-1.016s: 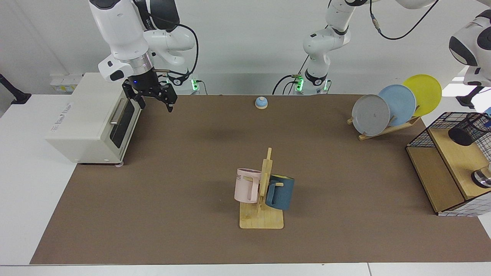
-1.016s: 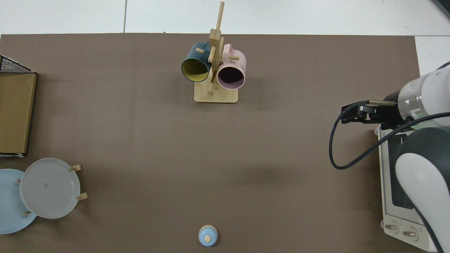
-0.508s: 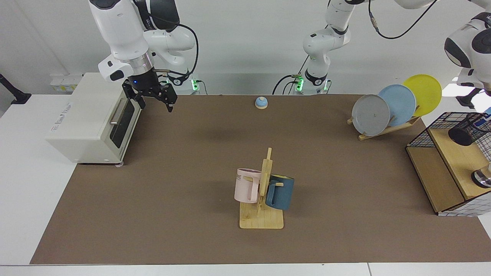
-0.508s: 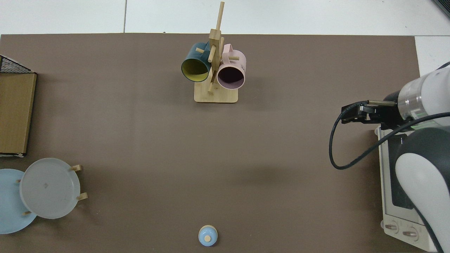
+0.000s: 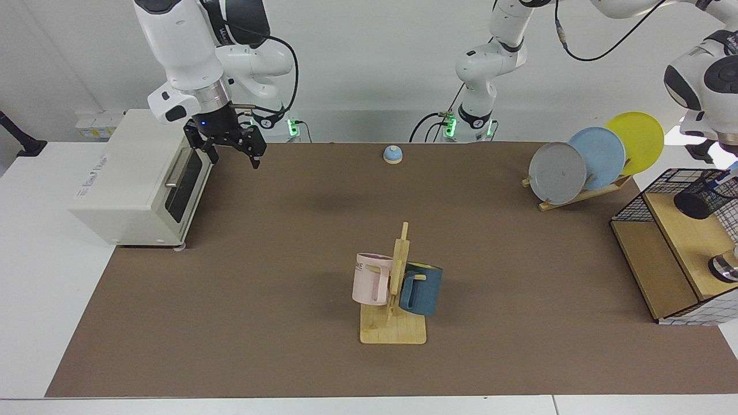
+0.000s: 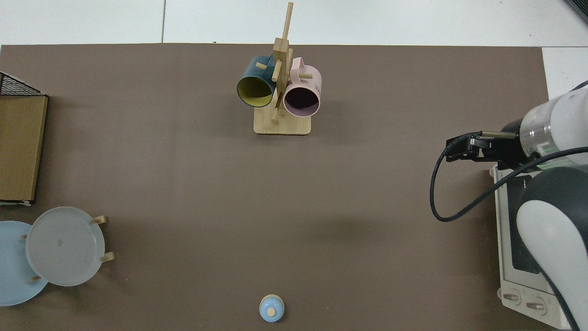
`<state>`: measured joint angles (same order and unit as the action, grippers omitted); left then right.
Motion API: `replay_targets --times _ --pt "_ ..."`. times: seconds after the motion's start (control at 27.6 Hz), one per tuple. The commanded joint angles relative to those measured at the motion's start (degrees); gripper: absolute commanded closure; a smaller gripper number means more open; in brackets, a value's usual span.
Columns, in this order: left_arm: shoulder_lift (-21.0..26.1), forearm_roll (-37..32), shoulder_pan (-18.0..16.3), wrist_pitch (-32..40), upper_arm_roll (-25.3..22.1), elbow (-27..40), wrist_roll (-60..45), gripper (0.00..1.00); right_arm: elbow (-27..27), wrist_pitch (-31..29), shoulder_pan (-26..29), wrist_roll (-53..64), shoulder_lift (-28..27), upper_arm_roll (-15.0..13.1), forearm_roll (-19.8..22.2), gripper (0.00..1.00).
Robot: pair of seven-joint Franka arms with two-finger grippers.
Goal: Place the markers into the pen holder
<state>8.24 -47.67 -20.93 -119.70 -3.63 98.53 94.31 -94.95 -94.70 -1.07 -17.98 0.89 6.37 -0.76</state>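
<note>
The pen holder (image 5: pixel 702 197), a black mesh cup, stands on the wooden shelf at the far right of the facing view, its dark mouth tipped toward the table. A small white and blue sliver, possibly the marker (image 5: pixel 730 170), shows at the frame edge just above it. My left arm (image 5: pixel 704 80) hangs over that spot, and its gripper is cut off by the frame edge. My right gripper (image 5: pixel 233 157) (image 6: pixel 455 150) waits open and empty in front of the toaster oven, far from the holder. The top view shows neither holder nor marker.
A white toaster oven (image 5: pixel 138 178) sits at the left. A mug rack (image 5: pixel 394 331) with a pink and a blue mug stands mid-table. Plates lean in a rack (image 5: pixel 588 161), a blue bell (image 5: pixel 392 154) sits at the back, and a metal cup (image 5: pixel 725 268) stands in the wire basket shelf (image 5: pixel 634 210).
My left arm's wrist has shifted a little leftward in the view and downward above the shelf. The right arm has not moved.
</note>
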Motion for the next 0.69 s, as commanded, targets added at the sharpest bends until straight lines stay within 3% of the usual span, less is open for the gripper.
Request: replay_targets --times 0.0,0.65 --pt "-0.9 1.6 1.2 -1.6 -1.4 2.5 0.3 1.00 0.4 0.2 0.6 -0.7 0.1 0.4 -0.7 0.00" --pt "0.2 2.6 1.7 -1.8 -1.4 4.5 0.4 1.00 0.4 0.2 0.5 -0.7 0.1 0.4 -0.7 0.00"
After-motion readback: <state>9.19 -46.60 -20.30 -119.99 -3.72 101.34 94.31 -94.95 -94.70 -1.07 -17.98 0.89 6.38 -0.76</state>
